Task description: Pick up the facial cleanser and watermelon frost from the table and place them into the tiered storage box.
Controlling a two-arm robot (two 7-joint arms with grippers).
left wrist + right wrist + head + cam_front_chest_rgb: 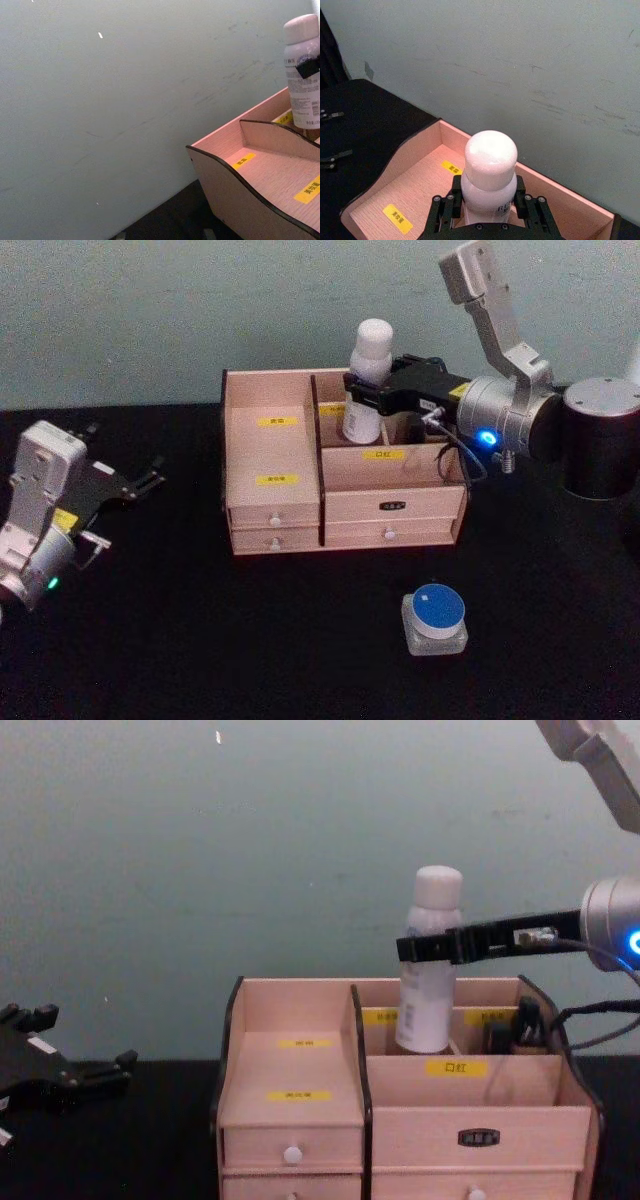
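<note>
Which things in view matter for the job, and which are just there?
Job: white bottle, gripped by the right hand in the tiered storage box rear compartment; blue-lidded jar on the table.
Just there: left hand, open, parked left; wall.

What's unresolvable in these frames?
Base of white bottle: chest view, hidden behind tiered storage box divider; seated or hanging unclear.
Print on white bottle: head view, covered by right gripper.
Text on yellow labels: head view, too small.
Contents of blue-lidded jar: head view, under lid.
</note>
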